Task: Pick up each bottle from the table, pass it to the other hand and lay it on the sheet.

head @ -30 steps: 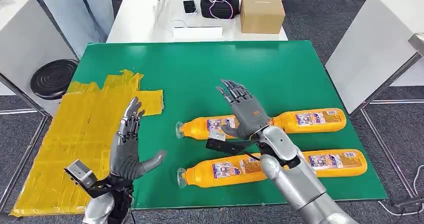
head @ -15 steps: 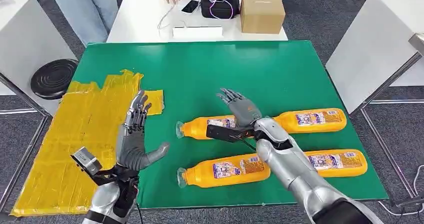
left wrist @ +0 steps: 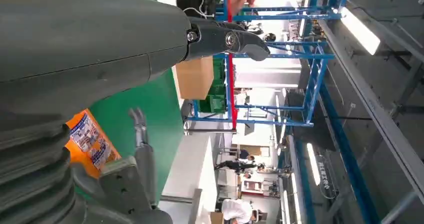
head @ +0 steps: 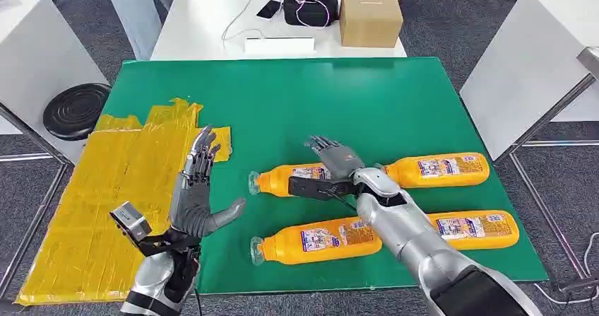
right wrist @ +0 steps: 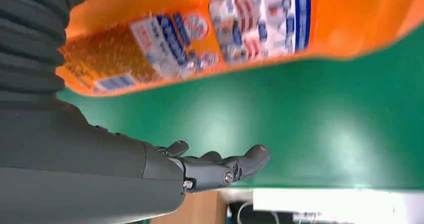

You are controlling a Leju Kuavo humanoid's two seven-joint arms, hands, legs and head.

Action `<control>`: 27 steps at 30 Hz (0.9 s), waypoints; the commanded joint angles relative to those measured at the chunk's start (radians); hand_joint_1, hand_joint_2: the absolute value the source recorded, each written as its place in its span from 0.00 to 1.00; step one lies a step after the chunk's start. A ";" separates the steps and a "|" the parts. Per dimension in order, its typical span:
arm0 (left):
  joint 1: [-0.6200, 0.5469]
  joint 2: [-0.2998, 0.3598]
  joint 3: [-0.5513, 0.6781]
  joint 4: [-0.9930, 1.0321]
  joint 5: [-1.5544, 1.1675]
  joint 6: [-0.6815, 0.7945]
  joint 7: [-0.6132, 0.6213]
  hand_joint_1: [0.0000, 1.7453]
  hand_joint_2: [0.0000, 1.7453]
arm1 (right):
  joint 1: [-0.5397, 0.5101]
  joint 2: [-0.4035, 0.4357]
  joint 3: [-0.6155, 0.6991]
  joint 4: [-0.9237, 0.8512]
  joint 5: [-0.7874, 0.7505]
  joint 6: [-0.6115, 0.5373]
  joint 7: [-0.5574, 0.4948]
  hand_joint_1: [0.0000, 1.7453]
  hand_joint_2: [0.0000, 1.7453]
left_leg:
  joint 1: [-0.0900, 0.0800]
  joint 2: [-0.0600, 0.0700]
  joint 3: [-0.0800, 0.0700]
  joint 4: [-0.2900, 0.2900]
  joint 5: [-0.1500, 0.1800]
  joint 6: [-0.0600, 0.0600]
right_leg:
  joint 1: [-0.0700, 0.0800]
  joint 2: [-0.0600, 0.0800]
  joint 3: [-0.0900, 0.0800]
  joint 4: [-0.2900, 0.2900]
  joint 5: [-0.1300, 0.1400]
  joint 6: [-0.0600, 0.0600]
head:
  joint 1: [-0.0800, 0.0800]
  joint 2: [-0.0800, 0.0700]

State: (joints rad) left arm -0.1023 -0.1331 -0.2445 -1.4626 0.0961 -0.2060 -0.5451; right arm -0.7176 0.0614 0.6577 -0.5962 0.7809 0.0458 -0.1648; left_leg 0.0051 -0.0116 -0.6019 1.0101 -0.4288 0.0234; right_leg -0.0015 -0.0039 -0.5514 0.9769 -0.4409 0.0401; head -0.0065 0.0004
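Orange bottles lay on the green table (head: pixel 395 97) in the head view: far-left bottle (head: pixel 286 179) under the spread, empty right hand (head: pixel 333 162), far-right bottle (head: pixel 441 169), near-left bottle (head: pixel 318 240), near-right bottle (head: pixel 477 229). Left hand (head: pixel 194 199) raised, fingers apart, beside the yellow sheet (head: pixel 106 196).

Left wrist: splayed thumb (left wrist: pixel 225 38) above green.

Right wrist: blurred label (right wrist: pixel 200 33) close over extended fingers (right wrist: pixel 220 166).

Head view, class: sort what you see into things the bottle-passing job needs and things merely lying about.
Job things: four orange bottles, e.g. far left bottle and near left bottle; yellow sheet; green table; left hand; right hand.

Lying about: cardboard box; black bag; phone; black stool.
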 commanded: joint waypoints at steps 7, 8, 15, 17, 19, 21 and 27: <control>-0.061 0.005 -0.020 0.101 0.014 0.007 0.006 0.00 1.00 | -0.115 0.023 0.123 0.202 0.024 0.096 0.055 0.00 1.00 | 0.000 0.000 0.000 0.000 0.000 0.000 | 0.000 0.000 0.000 0.000 0.000 0.000 | 0.000 0.000; -0.062 0.004 -0.019 0.103 0.016 0.008 0.007 0.00 1.00 | -0.118 0.025 0.130 0.209 0.030 0.101 0.065 0.00 1.00 | 0.000 0.001 0.001 0.000 0.000 -0.001 | 0.000 0.000 0.001 0.001 0.000 -0.001 | 0.000 0.000; -0.062 0.004 -0.019 0.104 0.016 0.008 0.007 0.00 1.00 | -0.120 0.028 0.136 0.214 0.034 0.101 0.076 0.00 1.00 | 0.000 0.001 0.001 0.001 0.000 -0.001 | 0.000 0.000 0.001 0.001 0.000 -0.001 | 0.000 0.000; -0.060 0.003 -0.018 0.103 0.017 0.009 0.008 0.00 1.00 | -0.121 0.030 0.147 0.219 0.043 0.102 0.093 0.00 1.00 | 0.000 0.000 0.001 0.000 0.000 -0.001 | 0.000 0.000 0.001 0.001 0.000 0.000 | 0.000 0.000; -0.059 0.000 -0.016 0.106 0.018 0.012 0.010 0.00 1.00 | -0.127 0.033 0.168 0.229 0.066 0.105 0.129 0.00 1.00 | 0.000 0.001 0.001 0.001 0.000 -0.001 | 0.000 0.000 0.001 0.001 -0.001 -0.001 | 0.000 0.000; -0.057 0.000 -0.014 0.105 0.018 0.013 0.011 0.00 1.00 | -0.128 0.036 0.171 0.233 0.070 0.101 0.143 0.00 1.00 | 0.000 0.001 0.001 0.000 0.000 -0.001 | 0.000 0.000 0.001 0.000 0.000 0.000 | 0.000 0.000; -0.052 -0.002 -0.009 0.101 0.018 0.017 0.013 0.00 1.00 | -0.124 0.044 0.173 0.242 0.082 0.078 0.185 0.04 1.00 | 0.000 0.001 0.002 0.000 0.000 -0.001 | 0.000 0.000 0.002 0.000 0.000 -0.001 | 0.000 0.000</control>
State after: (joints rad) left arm -0.1222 -0.1362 -0.2483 -1.4187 0.1133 -0.1953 -0.5394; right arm -0.7918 0.0912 0.7828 -0.4376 0.8549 0.1321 -0.0085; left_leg 0.0050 -0.0116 -0.6021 1.0102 -0.4288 0.0234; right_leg -0.0015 -0.0039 -0.5517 0.9769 -0.4409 0.0401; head -0.0069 0.0004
